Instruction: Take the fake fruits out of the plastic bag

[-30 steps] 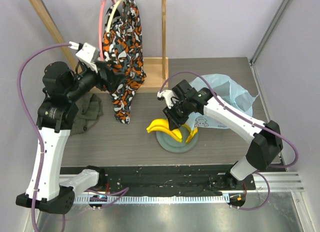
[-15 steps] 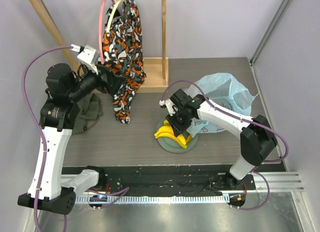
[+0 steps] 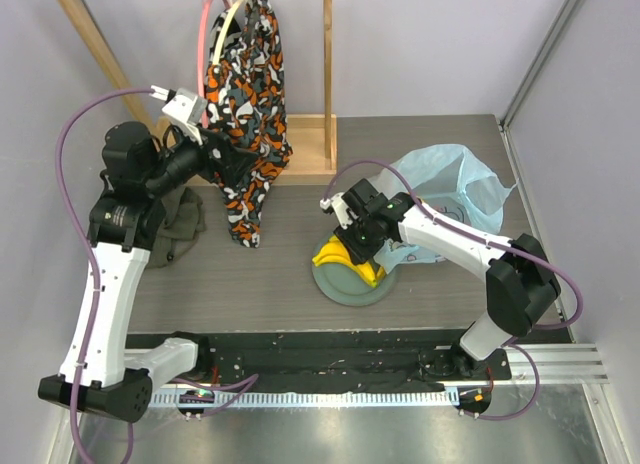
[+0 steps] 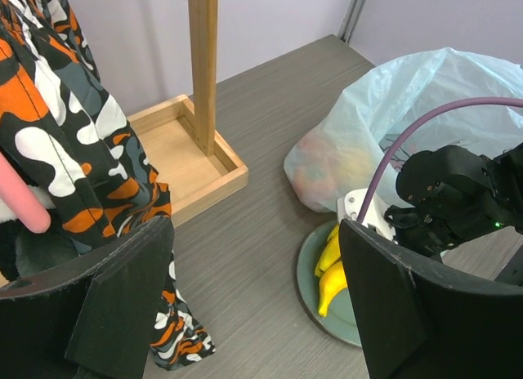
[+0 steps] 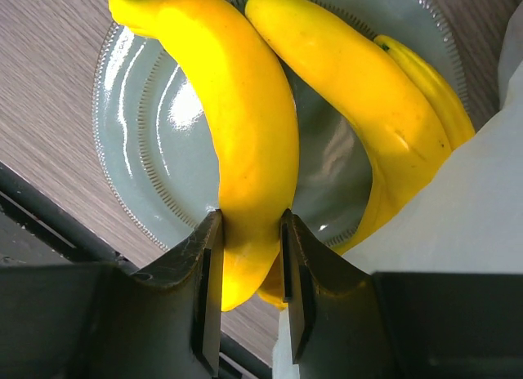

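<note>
Since a sec ago my right gripper [image 5: 245, 256] has come down w/ the banana bunch [image 5: 253, 126] onto the grey-green plate [image 5: 139, 150]. Its jaws are part-closed, pinching one banana near its end. Well left of the plate, my left gripper [image 4: 253, 314] gapes wide and empty by the patterned cloth [image 4: 73, 134].

The held end seems to be inside the plate's rim.

Touching the plate's far-right side is the plastic bag [image 3: 450, 189]. The fruits inside show only as blurred colour, so I can't count them.
</note>
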You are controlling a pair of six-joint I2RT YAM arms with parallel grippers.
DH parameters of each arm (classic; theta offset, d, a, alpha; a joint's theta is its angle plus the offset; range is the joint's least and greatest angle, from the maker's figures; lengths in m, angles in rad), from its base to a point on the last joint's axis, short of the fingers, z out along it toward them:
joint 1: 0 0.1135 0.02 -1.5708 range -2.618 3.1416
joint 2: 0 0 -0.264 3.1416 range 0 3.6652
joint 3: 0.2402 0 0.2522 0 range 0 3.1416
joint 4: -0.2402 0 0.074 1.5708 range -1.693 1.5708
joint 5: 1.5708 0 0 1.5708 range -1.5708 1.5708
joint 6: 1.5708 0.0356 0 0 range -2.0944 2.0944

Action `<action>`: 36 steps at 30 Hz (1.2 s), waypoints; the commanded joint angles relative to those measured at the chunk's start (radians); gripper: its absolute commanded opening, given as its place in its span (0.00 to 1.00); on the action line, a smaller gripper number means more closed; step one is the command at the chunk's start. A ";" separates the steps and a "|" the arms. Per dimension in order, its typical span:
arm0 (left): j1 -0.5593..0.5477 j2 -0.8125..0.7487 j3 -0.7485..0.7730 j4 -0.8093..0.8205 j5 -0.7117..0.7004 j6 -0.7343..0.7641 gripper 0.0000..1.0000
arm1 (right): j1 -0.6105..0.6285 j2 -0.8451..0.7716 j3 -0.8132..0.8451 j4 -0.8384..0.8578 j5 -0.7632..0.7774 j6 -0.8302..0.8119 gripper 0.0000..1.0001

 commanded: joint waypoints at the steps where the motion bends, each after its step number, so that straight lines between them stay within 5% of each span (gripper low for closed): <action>1: 0.007 0.005 -0.009 0.069 0.032 -0.031 0.87 | 0.001 -0.036 0.006 0.047 -0.020 -0.092 0.15; 12: 0.007 0.029 -0.009 0.103 0.057 -0.073 0.86 | 0.065 -0.045 0.038 -0.001 -0.110 -0.233 0.15; 28: 0.007 0.043 -0.017 0.117 0.066 -0.102 0.86 | 0.078 0.045 0.085 -0.021 0.032 -0.729 0.16; 33: 0.007 0.046 -0.015 0.120 0.066 -0.103 0.87 | 0.078 0.045 0.064 -0.004 0.023 -0.773 0.19; 36: 0.007 0.049 -0.015 0.120 0.067 -0.110 0.87 | 0.076 0.041 0.038 0.034 0.049 -0.783 0.29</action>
